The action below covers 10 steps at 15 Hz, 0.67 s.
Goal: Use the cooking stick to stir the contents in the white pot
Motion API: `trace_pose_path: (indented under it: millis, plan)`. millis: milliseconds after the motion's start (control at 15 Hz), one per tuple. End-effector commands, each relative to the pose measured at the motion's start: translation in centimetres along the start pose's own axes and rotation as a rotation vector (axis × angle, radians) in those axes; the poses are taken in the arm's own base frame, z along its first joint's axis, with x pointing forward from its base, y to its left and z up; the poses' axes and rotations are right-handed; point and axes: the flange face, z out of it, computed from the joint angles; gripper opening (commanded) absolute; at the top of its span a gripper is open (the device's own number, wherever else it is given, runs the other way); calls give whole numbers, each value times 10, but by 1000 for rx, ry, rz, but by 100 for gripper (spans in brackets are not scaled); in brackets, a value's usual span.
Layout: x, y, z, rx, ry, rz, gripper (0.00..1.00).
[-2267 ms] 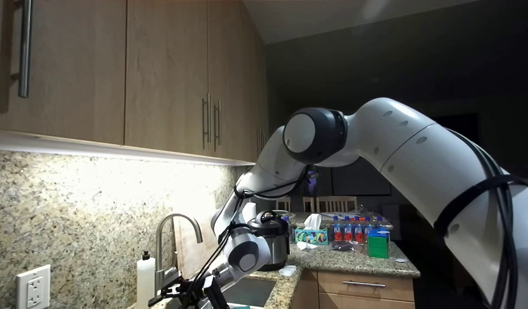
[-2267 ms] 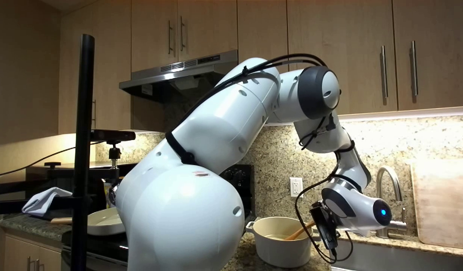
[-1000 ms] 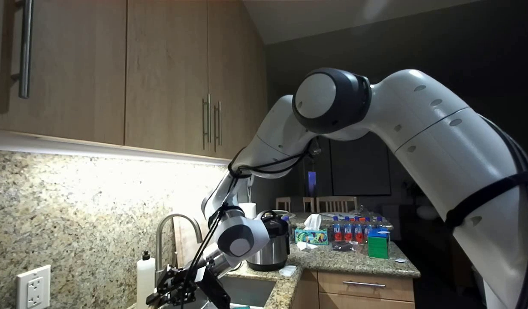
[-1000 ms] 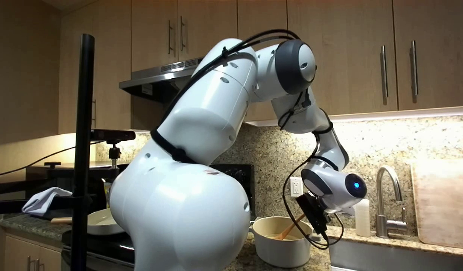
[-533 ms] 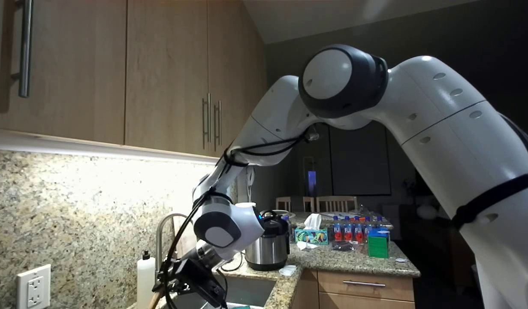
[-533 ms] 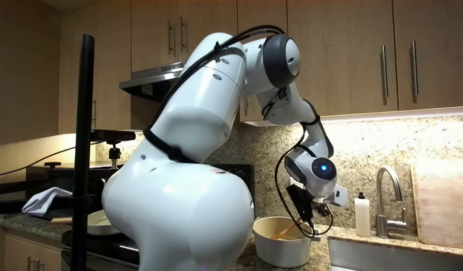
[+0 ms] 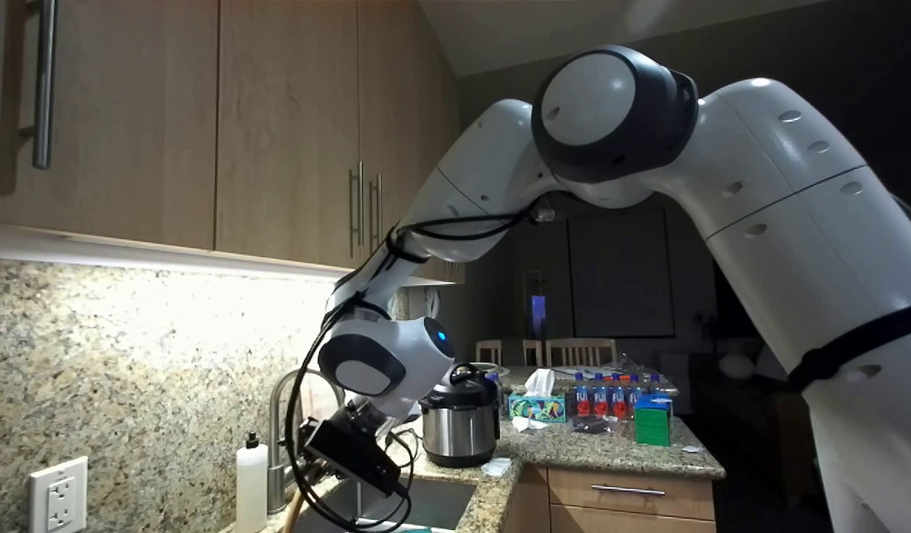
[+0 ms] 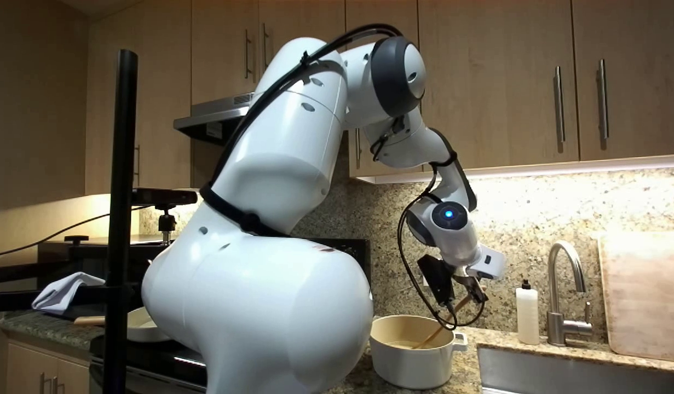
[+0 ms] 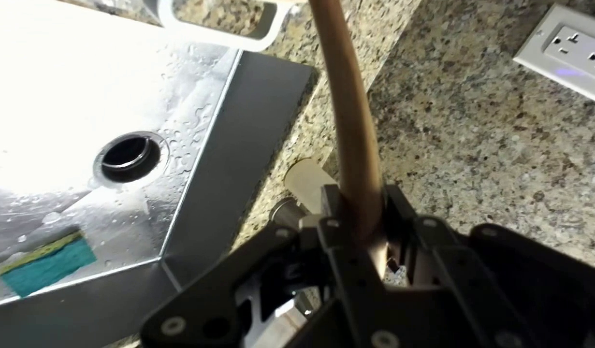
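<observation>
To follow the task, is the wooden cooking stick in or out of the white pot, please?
In: the wooden cooking stick slants from the pincer into the white pot; an exterior view shows its lower part inside.

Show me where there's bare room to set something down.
The speckled granite counter is bare along its front edge between the flat white scrap and the green box. A narrower bare strip runs between the round white pot and the white black-capped bottle. Crowded: around the pot, where the black gripper holds a brown wooden stick slanting inside.
</observation>
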Motion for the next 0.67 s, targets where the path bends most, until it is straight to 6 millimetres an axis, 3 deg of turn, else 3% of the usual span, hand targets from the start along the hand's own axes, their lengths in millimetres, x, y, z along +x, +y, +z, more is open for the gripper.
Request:
trace_pose_path:
  millis: [0,333,600]
  plan:
    - [1,-20,-8,-105,70,37,6]
    - [-6,-45,13,-181,133,37,6]
    - [-22,-49,42,-206,136,66,6]
